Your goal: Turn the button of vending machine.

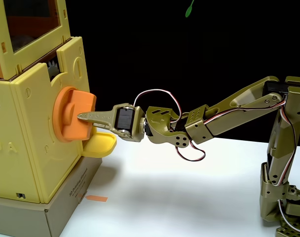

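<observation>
Gripper (pixel 82 117): fingers clamped on the raised bar of the button (pixel 71 114), front face of vending machine (pixel 26 143).

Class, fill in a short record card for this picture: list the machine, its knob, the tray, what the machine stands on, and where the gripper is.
machine: pale-yellow vending machine, orange-tinted window on top
knob: round orange button with raised bar, on the machine's side
tray: small yellow tray, just below the knob
base: grey cardboard box on a white table
gripper: gripper at the knob's bar, reaching in from the right; clamped on the bar
</observation>
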### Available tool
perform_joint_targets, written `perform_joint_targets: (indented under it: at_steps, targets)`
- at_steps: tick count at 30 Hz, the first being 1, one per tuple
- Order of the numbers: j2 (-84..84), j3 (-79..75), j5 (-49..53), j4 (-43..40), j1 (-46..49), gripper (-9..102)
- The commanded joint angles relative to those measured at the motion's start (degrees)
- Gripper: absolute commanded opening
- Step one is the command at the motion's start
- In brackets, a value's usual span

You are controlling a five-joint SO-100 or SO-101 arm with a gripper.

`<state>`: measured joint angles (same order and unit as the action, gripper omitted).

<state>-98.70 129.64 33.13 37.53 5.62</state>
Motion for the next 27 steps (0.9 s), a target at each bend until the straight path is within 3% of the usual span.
perform_joint_targets:
  at_steps: [1,27]
  targets:
    - [-4.1,-1.8,-13.4,1.3,0.2,-1]
    - [-9.7,-0.4,-105.2,-4.3,0.5,-1]
